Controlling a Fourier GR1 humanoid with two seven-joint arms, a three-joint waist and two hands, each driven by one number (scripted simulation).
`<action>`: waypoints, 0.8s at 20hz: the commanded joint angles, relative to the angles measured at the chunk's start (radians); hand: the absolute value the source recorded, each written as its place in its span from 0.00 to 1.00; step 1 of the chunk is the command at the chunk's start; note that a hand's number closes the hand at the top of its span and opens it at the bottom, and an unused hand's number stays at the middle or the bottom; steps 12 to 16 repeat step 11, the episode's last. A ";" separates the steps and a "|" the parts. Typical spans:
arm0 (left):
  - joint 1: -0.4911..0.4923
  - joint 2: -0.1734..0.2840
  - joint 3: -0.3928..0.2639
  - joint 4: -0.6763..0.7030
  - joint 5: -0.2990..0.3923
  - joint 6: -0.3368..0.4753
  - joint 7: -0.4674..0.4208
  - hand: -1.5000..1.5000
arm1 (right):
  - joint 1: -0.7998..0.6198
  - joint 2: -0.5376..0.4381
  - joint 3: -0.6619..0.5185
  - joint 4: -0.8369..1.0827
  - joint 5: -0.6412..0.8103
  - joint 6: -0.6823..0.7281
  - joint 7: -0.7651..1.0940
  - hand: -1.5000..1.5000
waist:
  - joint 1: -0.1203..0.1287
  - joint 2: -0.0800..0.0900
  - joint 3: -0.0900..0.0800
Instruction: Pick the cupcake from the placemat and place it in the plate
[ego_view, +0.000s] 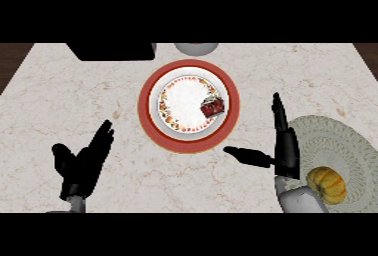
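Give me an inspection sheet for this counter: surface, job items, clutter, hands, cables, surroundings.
Surface: pale marbled counter.
Job's things: cupcake lies on the plate, at its right side; placemat at the right, no cupcake on it.
Clutter: orange pumpkin-like thing on the placemat; black box and grey bowl at the far edge.
Hands: left hand open, at lower left, holding nothing; right hand open, between plate and placemat, holding nothing.
Cables: nothing seen.
Surroundings: dark wood beyond the counter's far corners.
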 joint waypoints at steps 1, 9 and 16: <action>-0.031 -0.049 -0.025 0.071 -0.027 0.043 0.048 0.50 | 0.156 -0.072 0.073 -0.194 0.045 0.041 0.056 0.00 | -0.011 0.005 -0.008; 0.032 -0.040 -0.024 -0.008 -0.026 0.015 0.046 0.50 | 0.375 -0.068 0.129 -0.285 0.125 -0.002 -0.006 0.00 | 0.005 0.008 -0.008; 0.046 -0.025 -0.009 -0.021 -0.019 0.005 0.059 0.50 | 0.393 -0.079 0.147 -0.360 0.155 0.004 0.082 0.00 | 0.006 0.008 -0.008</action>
